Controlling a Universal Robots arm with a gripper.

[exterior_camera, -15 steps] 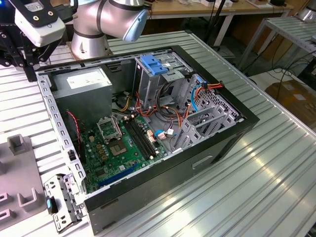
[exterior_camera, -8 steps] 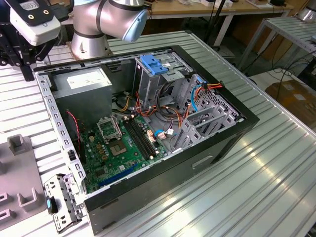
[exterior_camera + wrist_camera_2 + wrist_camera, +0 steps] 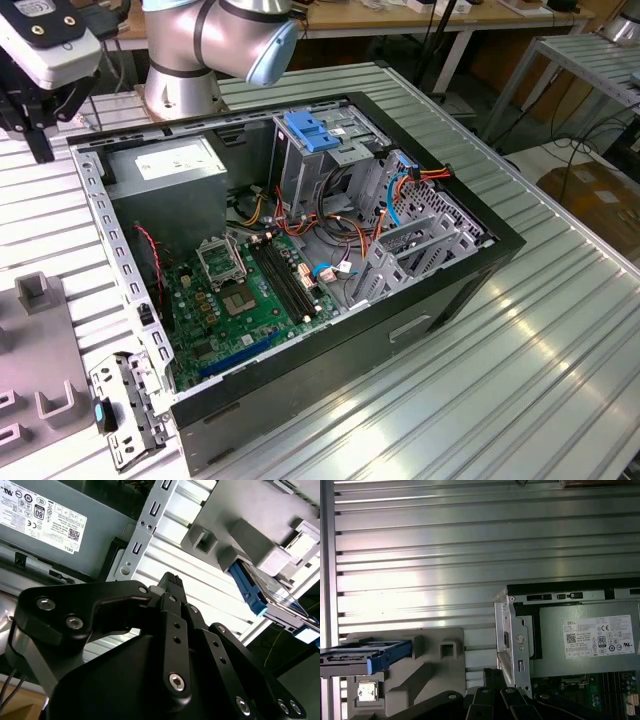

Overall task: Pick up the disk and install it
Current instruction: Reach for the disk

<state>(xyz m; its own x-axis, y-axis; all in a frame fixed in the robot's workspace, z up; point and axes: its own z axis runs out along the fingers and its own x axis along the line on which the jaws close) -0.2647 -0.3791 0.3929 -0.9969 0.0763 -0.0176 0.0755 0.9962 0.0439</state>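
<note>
Disk [image 3: 367,659] in grey fixture [image 3: 435,680], end effector [image 3: 171,581] apart, labelled power supply [image 3: 555,650]

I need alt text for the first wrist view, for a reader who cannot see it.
A disk with blue rails rests in a grey holder on a ribbed metal table, beside an open computer case. The black gripper shows in the foreground, between them.

- Where is the disk?
- I see the disk [image 3: 370,656] resting in the fixture [image 3: 435,675] on the table [image 3: 470,555], beside the computer case [image 3: 512,645].
- And inside the case?
- In the exterior view the power supply [image 3: 165,165] sits at the back left. The motherboard [image 3: 250,295] lies before it, and the drive cage [image 3: 330,150] is to its right.
</note>
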